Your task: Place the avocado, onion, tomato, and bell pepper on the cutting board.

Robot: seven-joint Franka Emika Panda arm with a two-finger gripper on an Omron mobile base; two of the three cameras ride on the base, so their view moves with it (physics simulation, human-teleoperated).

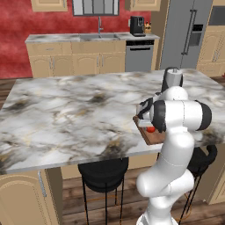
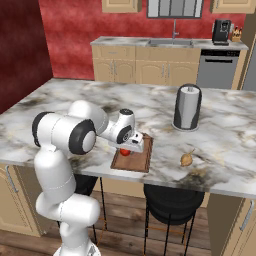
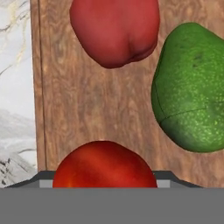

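Observation:
The cutting board (image 3: 92, 100) lies at the island's near edge, also seen as a brown cutting board (image 2: 139, 161) under the hand. On it rest a dull red bell pepper (image 3: 114, 30) and the green avocado (image 3: 190, 87). A glossy red tomato (image 3: 104, 164) sits between my fingers just over the board, and the same tomato (image 2: 125, 151) shows beneath the hand. My gripper (image 2: 127, 148) is shut on it. The tan onion (image 2: 186, 159) lies on the marble right of the board, apart from it.
A dark paper-towel cylinder (image 2: 187, 107) stands behind the onion and the board. Black stools (image 2: 172, 202) sit under the island's near edge (image 2: 200, 187). My white arm covers much of the board (image 1: 151, 137) in the left base view.

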